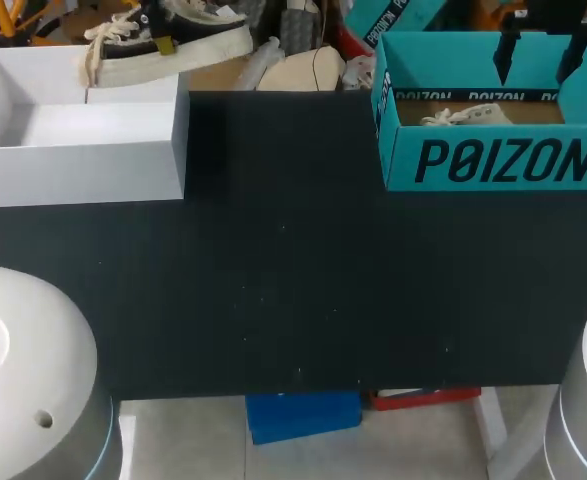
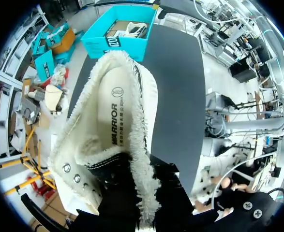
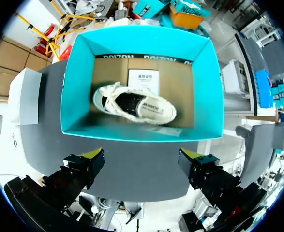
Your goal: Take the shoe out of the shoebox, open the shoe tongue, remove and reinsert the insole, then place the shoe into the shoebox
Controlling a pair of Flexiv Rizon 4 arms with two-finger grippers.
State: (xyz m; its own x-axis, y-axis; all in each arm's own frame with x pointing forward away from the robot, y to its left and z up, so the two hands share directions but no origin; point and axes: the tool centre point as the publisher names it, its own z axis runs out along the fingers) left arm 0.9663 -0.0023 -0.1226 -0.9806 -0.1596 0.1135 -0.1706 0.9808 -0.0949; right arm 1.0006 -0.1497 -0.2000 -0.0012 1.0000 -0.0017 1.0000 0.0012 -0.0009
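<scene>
**One shoe aloft by the white box, one lying in the teal box**

In the head view the black table (image 1: pixel 293 280) fills the middle of the frame. A white box (image 1: pixel 83 165) stands open at its upper left. The teal shoebox (image 1: pixel 503 160) stands at its upper right, well apart from the white one.

A black-and-cream shoe (image 1: pixel 168 45) shows at the top left of the frame, over the white box's far edge. In the left wrist view it lies right against the left gripper (image 2: pixel 146 193), its insole showing. That gripper is clamped on it.

A cream shoe (image 3: pixel 134 107) lies upright on the shoebox's floor, beside a white paper slip (image 3: pixel 143 79). The right gripper (image 3: pixel 142 159) hangs above the shoebox's near wall, spread wide and holding nothing.
</scene>
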